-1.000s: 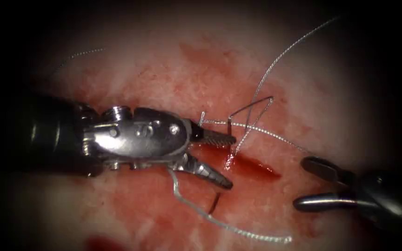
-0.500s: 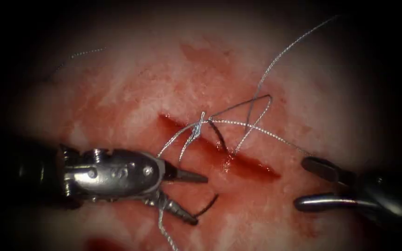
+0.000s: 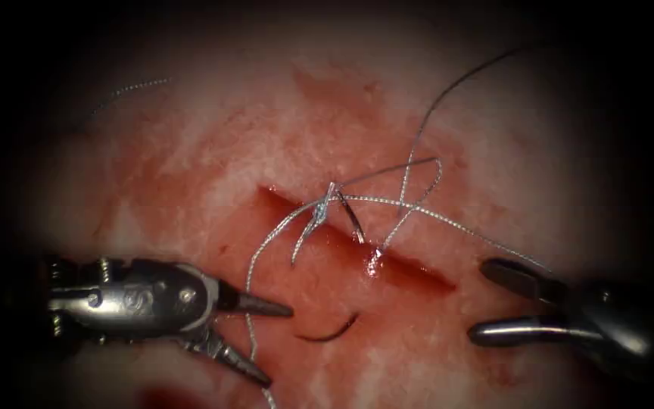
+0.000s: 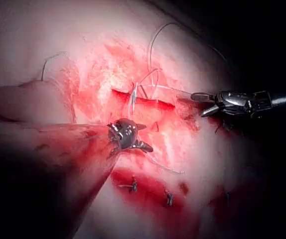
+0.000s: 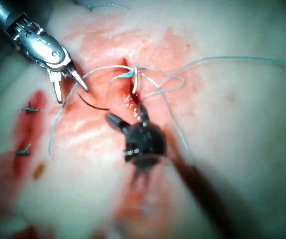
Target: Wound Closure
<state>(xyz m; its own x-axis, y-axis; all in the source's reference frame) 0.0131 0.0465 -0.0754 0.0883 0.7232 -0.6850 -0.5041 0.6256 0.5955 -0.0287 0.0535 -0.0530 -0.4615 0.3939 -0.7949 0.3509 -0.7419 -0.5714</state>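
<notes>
**A:** Steel first: your left arm's silver two-jawed needle driver (image 3: 255, 341) sits at the lower left of the endoscope frame, jaws spread, gripping nothing. A strand of the pale braided thread (image 3: 410, 212) runs down between them, ungrasped.

**B:** And the needle?

**A:** The dark curved needle (image 3: 331, 331) sits part-way through the pink pork tissue (image 3: 213, 144), its tip out below the cut and just right of your left tool.

**B:** My right tool?

**A:** The right arm's dark driver (image 3: 493, 299) waits at the lower right, jaws parted, empty.

**B:** Progress?

**A:** Farther up, thread crosses the red slit-shaped cut (image 3: 357, 242) in a loose loop. I'd judge this stitch still being placed; the cut gapes.
</notes>
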